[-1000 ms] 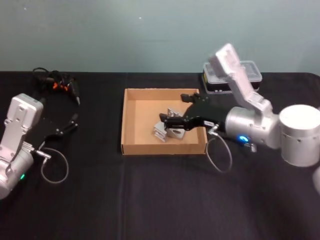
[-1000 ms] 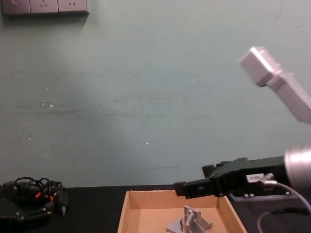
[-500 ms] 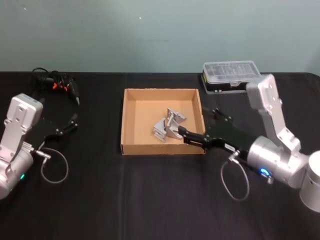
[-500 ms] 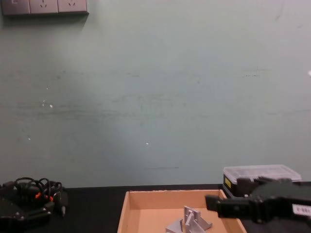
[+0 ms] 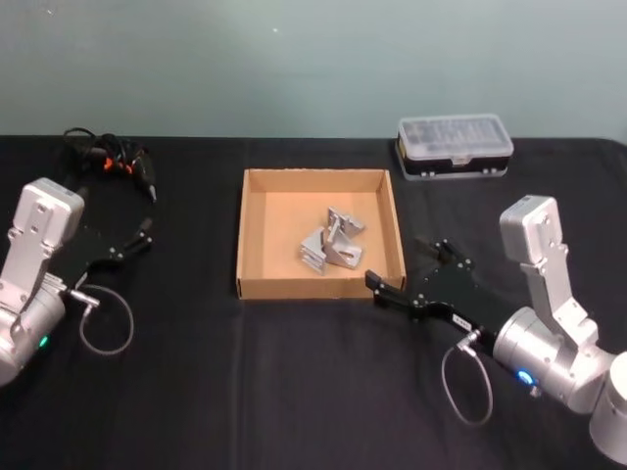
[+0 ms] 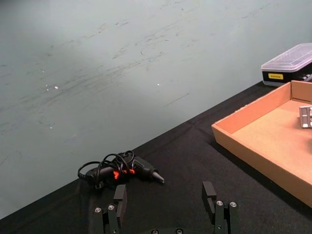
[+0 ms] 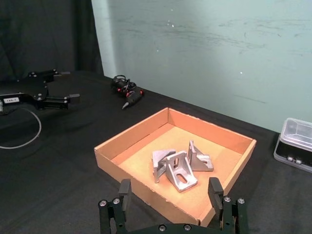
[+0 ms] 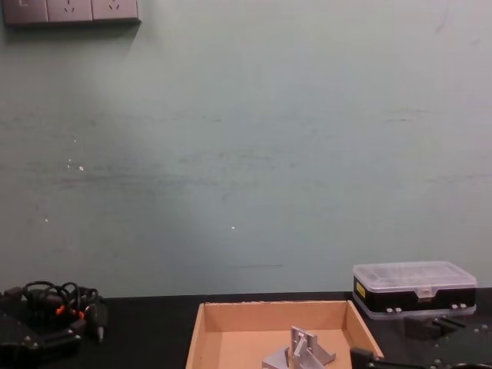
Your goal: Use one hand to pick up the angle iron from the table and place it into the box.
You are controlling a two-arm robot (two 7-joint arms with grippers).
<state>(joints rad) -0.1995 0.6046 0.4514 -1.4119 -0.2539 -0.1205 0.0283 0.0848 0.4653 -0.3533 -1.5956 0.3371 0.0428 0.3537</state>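
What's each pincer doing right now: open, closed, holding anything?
Left pincer: open, holding nothing, over the table's left side.
Right pincer: open, holding nothing, just outside the box; the angle irons lie inside it.

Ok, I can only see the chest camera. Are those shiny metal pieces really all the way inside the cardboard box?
Observer: Yes. From the head view, the angle irons lie clustered on the floor of the box, near its middle.
Operator: Where's the right gripper?
Observer: The right gripper is outside the box, by its near right corner, open and holding nothing.
Operator: And the other one?
Observer: The left gripper is open at the left side of the table, near a black and orange corded tool.
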